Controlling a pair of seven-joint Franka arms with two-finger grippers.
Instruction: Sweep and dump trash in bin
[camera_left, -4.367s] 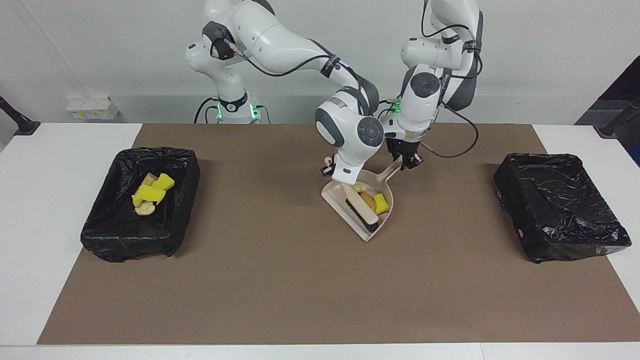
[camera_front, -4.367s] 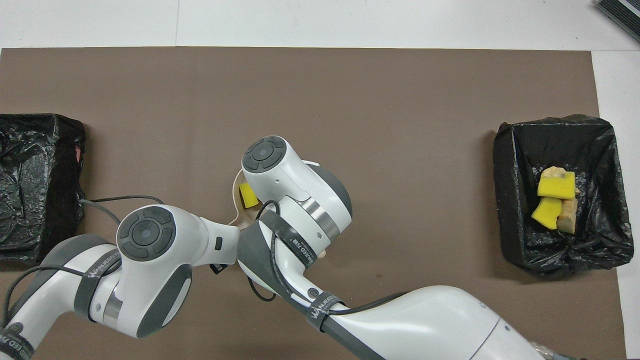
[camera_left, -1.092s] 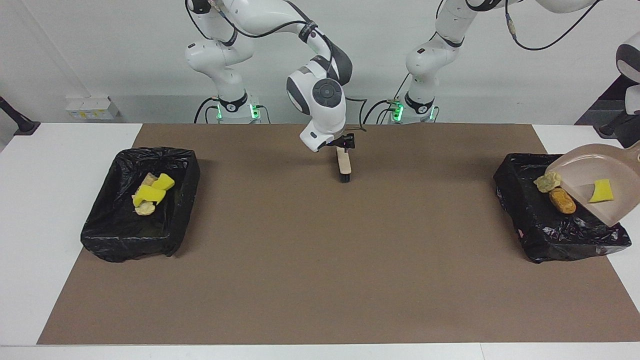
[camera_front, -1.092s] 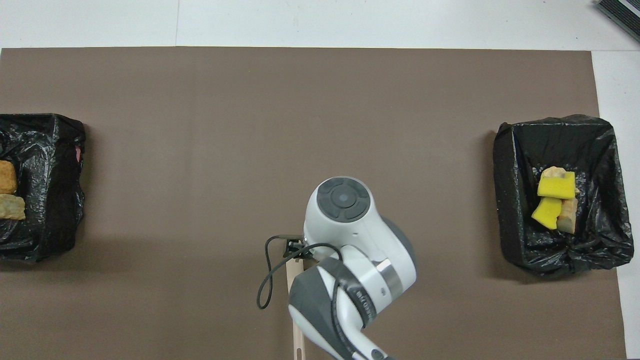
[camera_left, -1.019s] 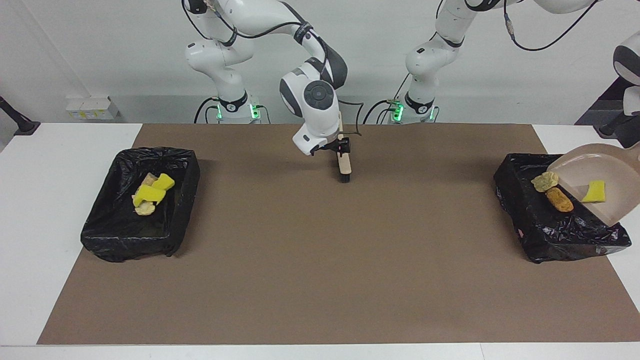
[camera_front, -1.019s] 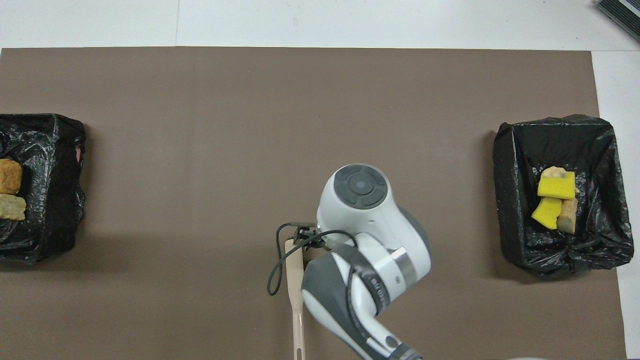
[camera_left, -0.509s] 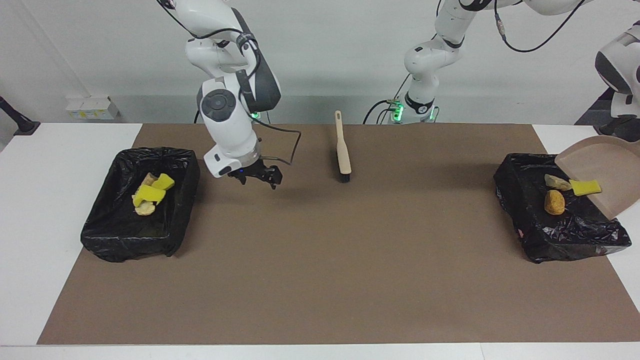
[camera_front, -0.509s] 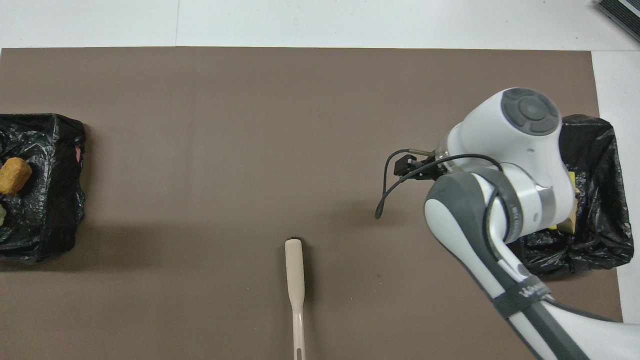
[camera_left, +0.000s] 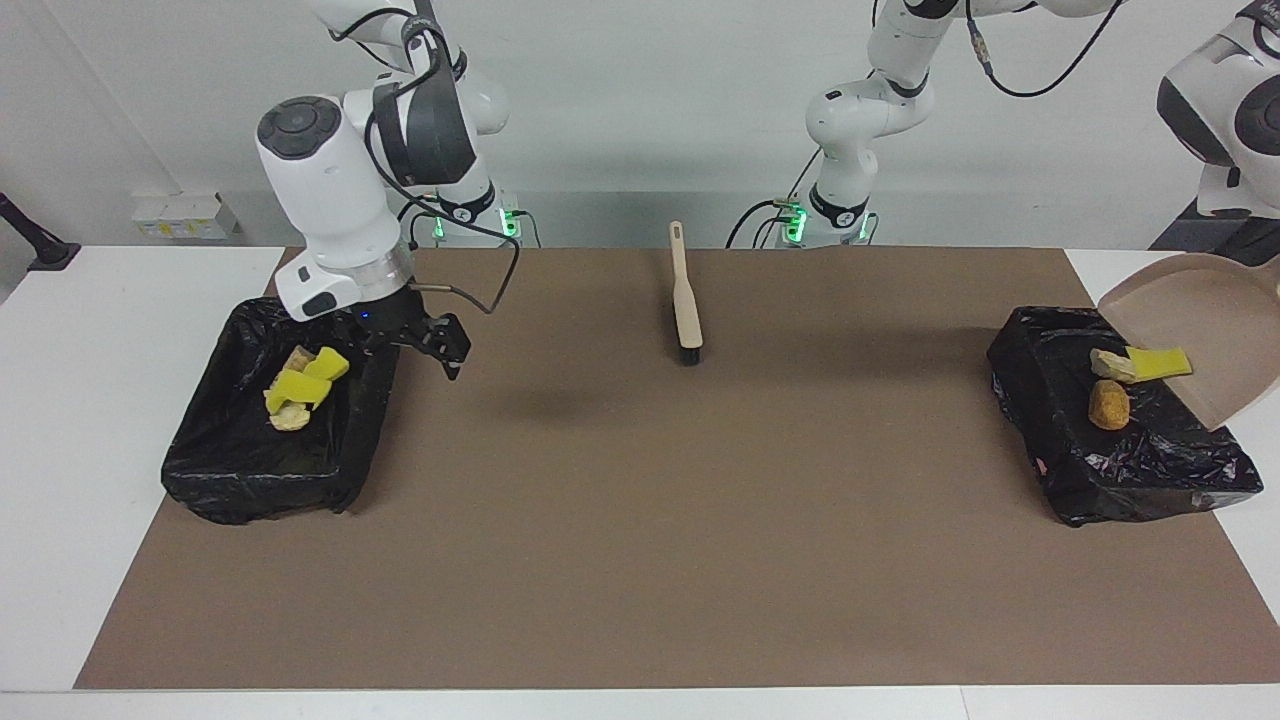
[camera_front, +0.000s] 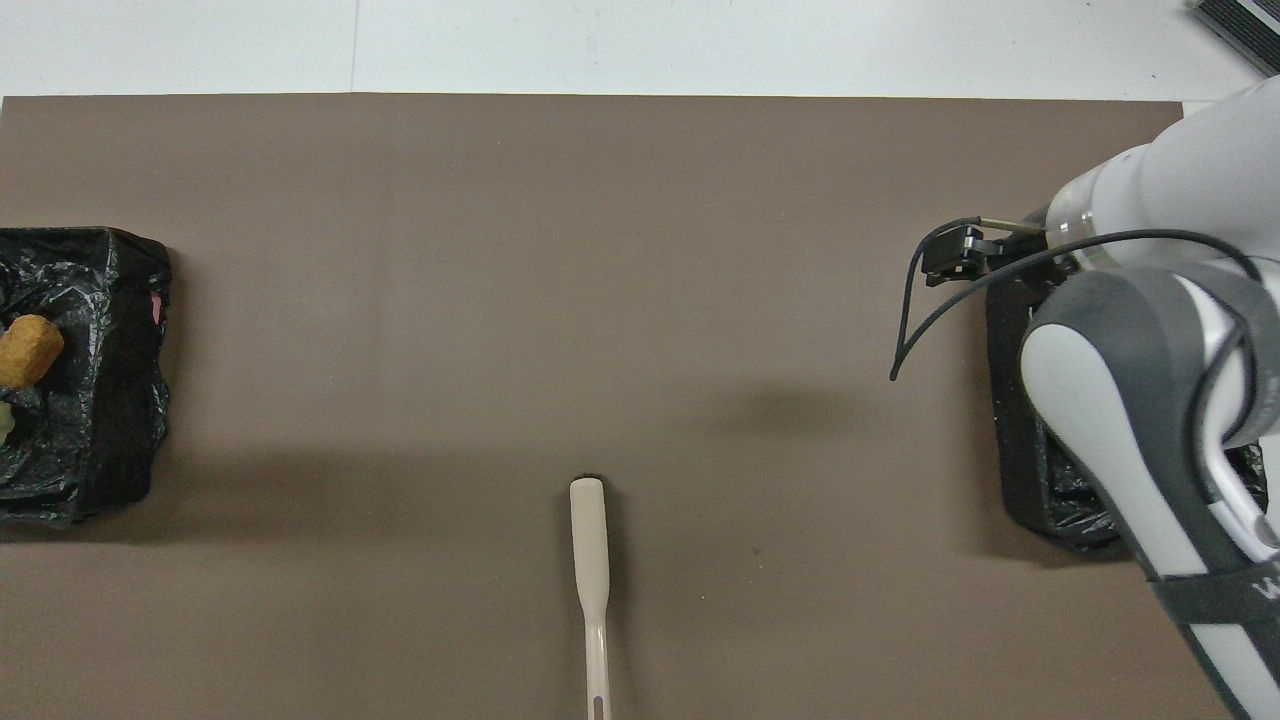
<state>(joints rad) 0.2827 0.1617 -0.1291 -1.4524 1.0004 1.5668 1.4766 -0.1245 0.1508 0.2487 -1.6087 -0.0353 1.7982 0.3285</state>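
You saw the left gripper clenching the tilted dustpan, its last yellow sponge chunk unspilled at the bin's three o'clock rim; right gripper released, brush idle.

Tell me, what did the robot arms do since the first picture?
The left gripper carried the dustpan to the bin at its end and tipped trash in. The right gripper let go of the brush, moving over the other bin, whose scraps stayed put.
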